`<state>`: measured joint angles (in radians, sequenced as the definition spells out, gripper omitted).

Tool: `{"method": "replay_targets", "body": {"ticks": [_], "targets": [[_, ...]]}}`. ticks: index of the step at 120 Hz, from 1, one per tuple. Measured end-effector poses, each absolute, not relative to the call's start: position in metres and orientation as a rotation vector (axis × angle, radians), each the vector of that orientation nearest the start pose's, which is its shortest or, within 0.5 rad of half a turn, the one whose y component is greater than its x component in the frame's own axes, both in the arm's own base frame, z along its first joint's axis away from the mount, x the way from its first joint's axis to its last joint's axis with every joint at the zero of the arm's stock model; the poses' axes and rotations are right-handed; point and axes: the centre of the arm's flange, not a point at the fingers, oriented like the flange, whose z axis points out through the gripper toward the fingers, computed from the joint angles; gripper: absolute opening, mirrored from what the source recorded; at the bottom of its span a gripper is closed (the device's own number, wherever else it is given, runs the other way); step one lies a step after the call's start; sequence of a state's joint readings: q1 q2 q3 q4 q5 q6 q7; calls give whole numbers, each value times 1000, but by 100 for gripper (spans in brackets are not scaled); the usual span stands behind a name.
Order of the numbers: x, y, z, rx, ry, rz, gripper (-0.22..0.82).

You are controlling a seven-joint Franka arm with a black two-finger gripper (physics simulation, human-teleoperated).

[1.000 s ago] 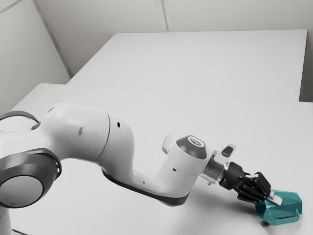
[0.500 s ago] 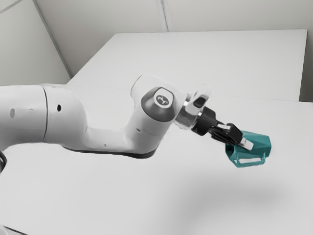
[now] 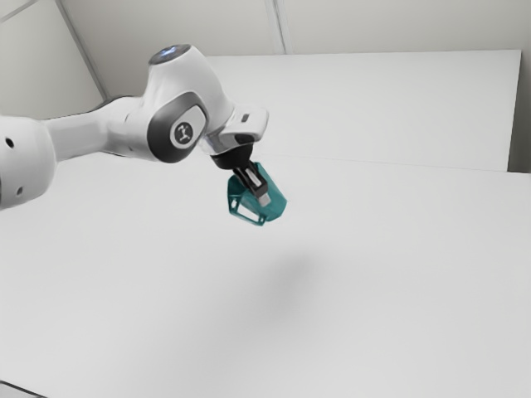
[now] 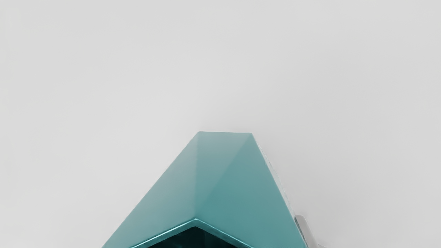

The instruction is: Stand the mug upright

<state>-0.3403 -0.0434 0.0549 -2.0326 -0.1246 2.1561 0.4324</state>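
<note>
- Here's the hand [image 3: 265, 196], clamped on the teal mug [image 3: 275, 204], one pale fingertip [image 3: 265, 200] pressed to its near side!
- The mug's up in the air, clear above the worktop [image 3: 124, 298], with a soft shadow [image 3: 290, 278] below it.
- And it's tilted, not upright, the handle [image 3: 246, 220] out towards the exterior view's left.
- Wrist view now: dark opening nearest the hand, faceted sides narrowing away from it, and a fingertip right alongside!
</note>
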Motion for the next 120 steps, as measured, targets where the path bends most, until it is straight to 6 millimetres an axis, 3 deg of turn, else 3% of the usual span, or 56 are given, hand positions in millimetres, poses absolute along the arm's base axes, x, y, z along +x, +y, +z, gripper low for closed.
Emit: {"method": "replay_targets", "body": {"ticks": [17, 29, 42, 71, 80, 99, 120], "targets": [[521, -132, 467, -2999, 938, -77, -17], [518, -97, 459, -2991, 811, 7, -18], [523, -59, 448, -2994, 670, 69, -18], [545, 8, 399, -3006, 437, 173, -18], [548, 6, 392, -3007, 428, 172, -18], [552, -28, 381, -2994, 498, 169, -18], [556, -29, 374, -2995, 484, 152, -18]]}}
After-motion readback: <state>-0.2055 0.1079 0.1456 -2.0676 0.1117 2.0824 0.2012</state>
